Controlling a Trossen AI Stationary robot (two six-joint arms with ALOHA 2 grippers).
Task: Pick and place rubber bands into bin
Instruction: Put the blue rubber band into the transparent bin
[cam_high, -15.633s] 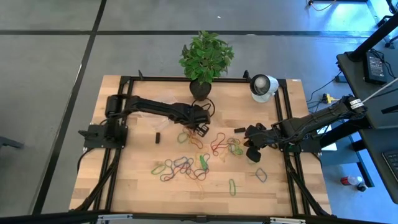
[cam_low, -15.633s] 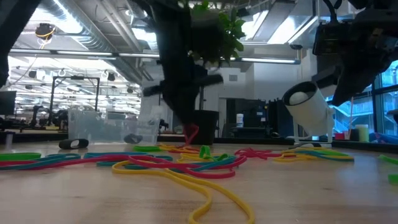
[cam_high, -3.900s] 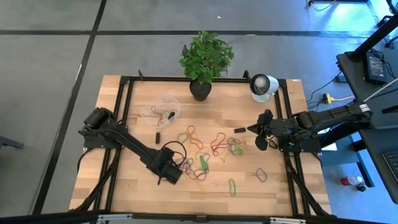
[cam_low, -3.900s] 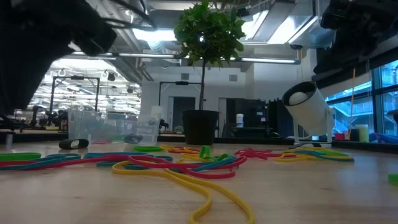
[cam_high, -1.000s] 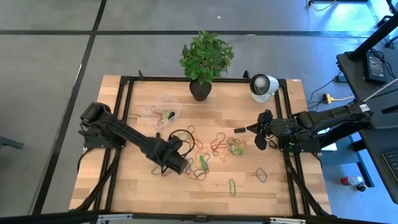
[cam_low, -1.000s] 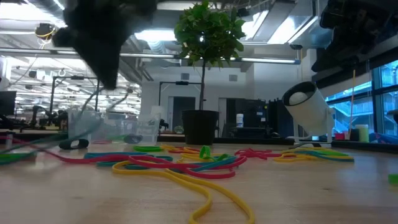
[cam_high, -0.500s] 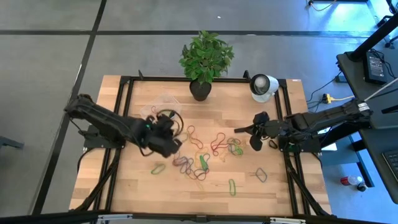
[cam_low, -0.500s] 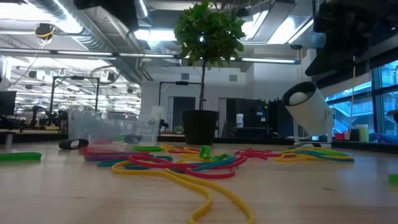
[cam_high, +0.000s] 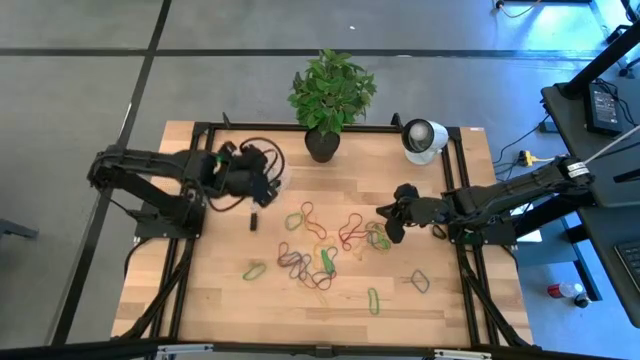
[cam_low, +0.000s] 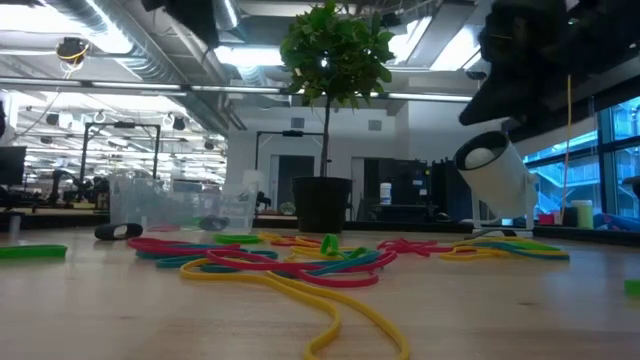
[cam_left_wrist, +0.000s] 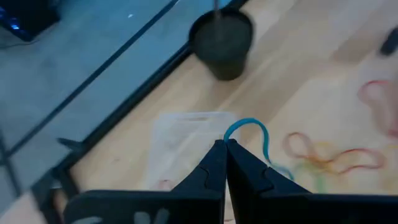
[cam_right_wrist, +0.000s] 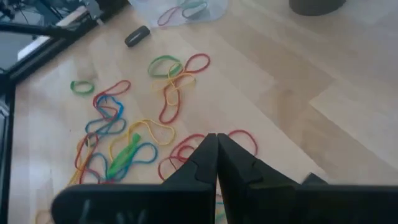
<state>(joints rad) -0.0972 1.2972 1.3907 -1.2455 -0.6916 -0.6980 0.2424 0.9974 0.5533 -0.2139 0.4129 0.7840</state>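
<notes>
Many coloured rubber bands (cam_high: 322, 242) lie loose on the wooden table's middle, also seen in the right wrist view (cam_right_wrist: 134, 140). The clear bin (cam_left_wrist: 186, 134) stands at the far left and holds a few bands (cam_right_wrist: 186, 9). In the high view my left gripper (cam_high: 266, 180) covers most of it. That gripper (cam_left_wrist: 224, 144) hovers above the bin, shut on a blue rubber band (cam_left_wrist: 250, 123). My right gripper (cam_high: 386, 224) hangs shut above the pile's right edge, with nothing between its fingers (cam_right_wrist: 205, 155). My left gripper pinches the blue band at one spot (cam_left_wrist: 226, 135) between its two fingertips. It comes slanting down from the table's left side. The band loops out past the tips and hangs slack, lifted clear, above the bin.
A black plant pot (cam_high: 322, 143) with a leafy plant stands at the far edge. A white round camera-like object (cam_high: 422, 138) sits at the far right. Two small black pieces (cam_high: 253, 221) (cam_high: 385, 209) lie near the pile. Single bands (cam_high: 373, 298) (cam_high: 420, 281) lie toward the near edge.
My left gripper has risen from the pile's left side and swung toward the far left edge to above the bin, staying shut on the band. A band it dragged at the pile's left dropped back onto the table. My right gripper has moved left toward the pile.
</notes>
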